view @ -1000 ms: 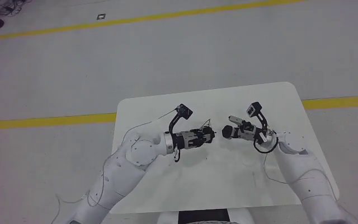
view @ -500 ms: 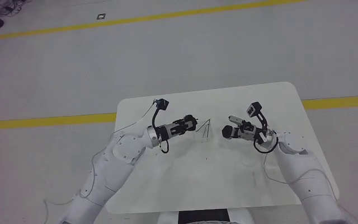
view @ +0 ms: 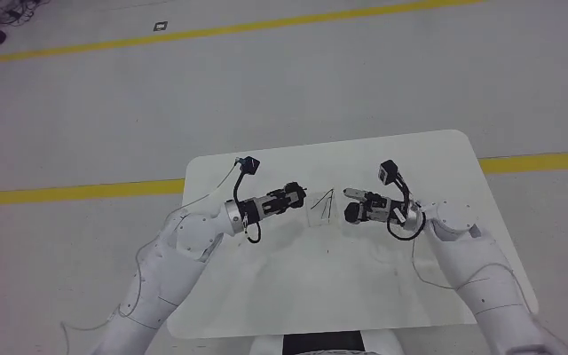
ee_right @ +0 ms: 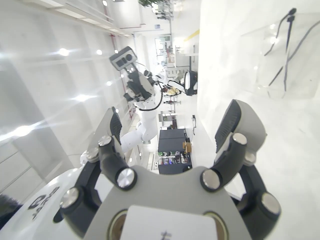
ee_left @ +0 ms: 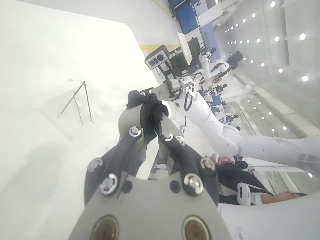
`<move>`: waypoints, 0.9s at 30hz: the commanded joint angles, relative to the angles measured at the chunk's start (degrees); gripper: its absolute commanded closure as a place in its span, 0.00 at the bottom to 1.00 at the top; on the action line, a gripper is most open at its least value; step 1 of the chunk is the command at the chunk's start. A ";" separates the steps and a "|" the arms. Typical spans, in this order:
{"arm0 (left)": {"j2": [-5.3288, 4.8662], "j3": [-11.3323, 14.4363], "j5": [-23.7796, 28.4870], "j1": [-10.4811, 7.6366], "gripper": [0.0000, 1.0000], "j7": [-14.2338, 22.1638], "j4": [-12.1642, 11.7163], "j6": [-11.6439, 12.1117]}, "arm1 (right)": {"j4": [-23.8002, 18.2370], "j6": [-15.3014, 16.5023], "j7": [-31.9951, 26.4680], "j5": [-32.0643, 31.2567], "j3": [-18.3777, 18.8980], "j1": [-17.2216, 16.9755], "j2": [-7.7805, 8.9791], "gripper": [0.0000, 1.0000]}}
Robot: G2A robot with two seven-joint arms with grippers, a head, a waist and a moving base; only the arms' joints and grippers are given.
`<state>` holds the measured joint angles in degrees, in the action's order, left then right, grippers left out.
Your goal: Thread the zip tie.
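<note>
A few thin black zip ties [view: 321,204] lie loose on a clear plastic sheet or shallow tray [ee_right: 300,93] near the middle of the white table [view: 266,293]. My left gripper [view: 298,191] is just to their left, shut, with nothing visible between its black pads [ee_left: 147,111]. In the left wrist view the zip ties [ee_left: 72,98] lie apart from the fingertips. To the right of the ties, my right gripper [view: 347,210] is open and holds nothing. In the right wrist view, the right gripper [ee_right: 172,123] has the zip ties [ee_right: 287,56] off to one side.
The table's near half and right part are bare white surface. Thin cables trail from both wrists above the table. In each wrist view the other arm faces across the ties.
The left gripper drew back to the left. The right gripper then shifted left, closer to the ties.
</note>
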<state>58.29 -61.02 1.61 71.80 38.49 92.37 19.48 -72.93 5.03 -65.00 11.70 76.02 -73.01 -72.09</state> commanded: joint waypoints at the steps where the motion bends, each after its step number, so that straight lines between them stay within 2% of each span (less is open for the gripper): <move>1: 0.00 0.00 0.00 0.00 1.00 0.00 0.00 0.00 | -1.22 -4.59 1.04 -3.24 -1.90 0.73 0.02 0.00; 5: 0.00 0.00 0.00 0.00 1.00 0.00 0.00 0.00 | -3.60 -10.10 3.78 -5.19 -3.75 1.92 -0.02 0.00; 6: 0.00 0.00 0.00 0.00 1.00 0.00 0.00 0.00 | -4.46 -9.90 5.23 -5.08 -3.29 1.82 0.04 0.00; 15: 0.00 0.00 0.00 0.00 1.00 0.00 0.00 0.00 | -4.46 -9.90 5.23 -5.08 -3.29 1.82 0.04 0.00; 18: 0.02 0.05 -0.43 0.22 1.00 -1.08 0.43 -0.27 | -5.91 -10.63 6.76 -5.23 -4.48 1.75 -0.06 0.00; 23: -0.54 -2.29 -0.70 1.86 1.00 -2.27 0.65 -0.03 | -6.51 -16.56 8.85 -9.66 -8.47 4.65 -0.32 0.00; 27: -1.21 -4.91 -0.31 3.98 1.00 -1.93 2.09 0.00 | -4.92 -23.90 10.41 -12.98 -12.59 8.28 -0.90 0.00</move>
<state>57.22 -65.38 1.15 75.29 36.34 94.11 19.48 -78.24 -16.84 -54.83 -0.56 64.28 -65.55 -72.88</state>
